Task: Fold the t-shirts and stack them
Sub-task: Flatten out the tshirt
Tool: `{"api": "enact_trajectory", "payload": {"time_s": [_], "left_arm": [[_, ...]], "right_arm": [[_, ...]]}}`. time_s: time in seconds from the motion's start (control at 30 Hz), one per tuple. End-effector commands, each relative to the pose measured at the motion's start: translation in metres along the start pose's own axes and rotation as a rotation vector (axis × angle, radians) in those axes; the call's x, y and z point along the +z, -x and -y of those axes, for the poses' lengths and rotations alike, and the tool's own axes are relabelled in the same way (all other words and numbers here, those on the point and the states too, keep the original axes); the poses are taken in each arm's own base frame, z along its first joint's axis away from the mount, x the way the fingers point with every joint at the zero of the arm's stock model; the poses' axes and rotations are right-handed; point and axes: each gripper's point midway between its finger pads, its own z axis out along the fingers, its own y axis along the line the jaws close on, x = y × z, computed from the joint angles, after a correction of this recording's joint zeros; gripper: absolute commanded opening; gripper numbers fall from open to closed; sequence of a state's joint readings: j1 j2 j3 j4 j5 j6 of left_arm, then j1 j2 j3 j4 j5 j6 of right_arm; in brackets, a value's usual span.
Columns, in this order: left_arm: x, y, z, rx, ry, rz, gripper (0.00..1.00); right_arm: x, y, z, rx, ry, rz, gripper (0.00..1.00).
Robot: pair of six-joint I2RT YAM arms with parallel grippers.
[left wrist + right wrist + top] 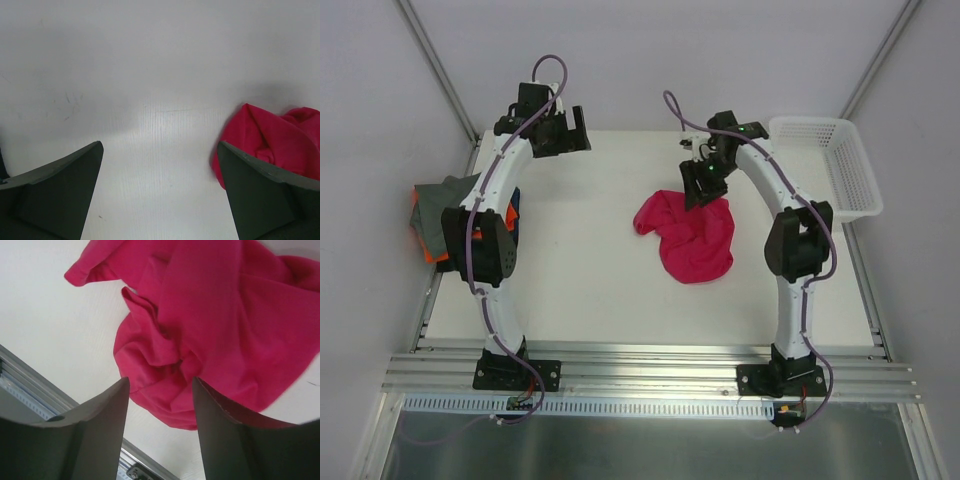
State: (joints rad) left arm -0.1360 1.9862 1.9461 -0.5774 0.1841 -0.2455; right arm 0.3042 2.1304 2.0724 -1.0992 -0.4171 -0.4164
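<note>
I am holding my right tool partly open, gripping nothing, just over the crumpled magenta t-shirt lying beneath and ahead of it. I am aiming for one hem, not bunched folds. My left tool is hanging wide open, empty, over the surface.

left arm arched up from its base, wrist bent inward at the far end | left gripper held high, fingers spread wide | right arm arched the same way, elbow bulging right | right gripper tipped down and inward, lower than the left, fingers parted, not clamped
</note>
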Motion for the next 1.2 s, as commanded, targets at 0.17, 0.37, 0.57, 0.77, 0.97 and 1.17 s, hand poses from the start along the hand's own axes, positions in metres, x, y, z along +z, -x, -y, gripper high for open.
{"api": "enact_trajectory", "payload": {"time_s": [0.17,0.37,0.57,0.77,0.97,1.17], "left_arm": [[-0.038,0.035,-0.011,0.013,0.048,0.119,0.99],[-0.05,0.054,-0.025,-0.02,0.052,0.163,0.99],[-0.076,0.073,-0.041,-0.051,0.07,0.228,0.99],[-0.106,0.079,-0.058,-0.078,0.108,0.275,0.99],[-0.118,0.069,-0.056,-0.078,0.107,0.272,0.99],[-0.116,0.056,-0.055,-0.086,0.098,0.243,0.99]], "right_arm": [[0.0,-0.005,-0.077,-0.203,0.053,-0.036,0.52],[0.034,-0.043,-0.089,-0.202,0.054,-0.185,0.51],[0.072,-0.051,-0.071,-0.193,0.006,-0.272,0.51],[0.104,-0.041,-0.05,-0.213,-0.055,-0.288,0.51],[0.127,-0.013,-0.039,-0.248,-0.127,-0.233,0.5],[0.128,0.009,-0.041,-0.3,-0.189,-0.164,0.52]]}}
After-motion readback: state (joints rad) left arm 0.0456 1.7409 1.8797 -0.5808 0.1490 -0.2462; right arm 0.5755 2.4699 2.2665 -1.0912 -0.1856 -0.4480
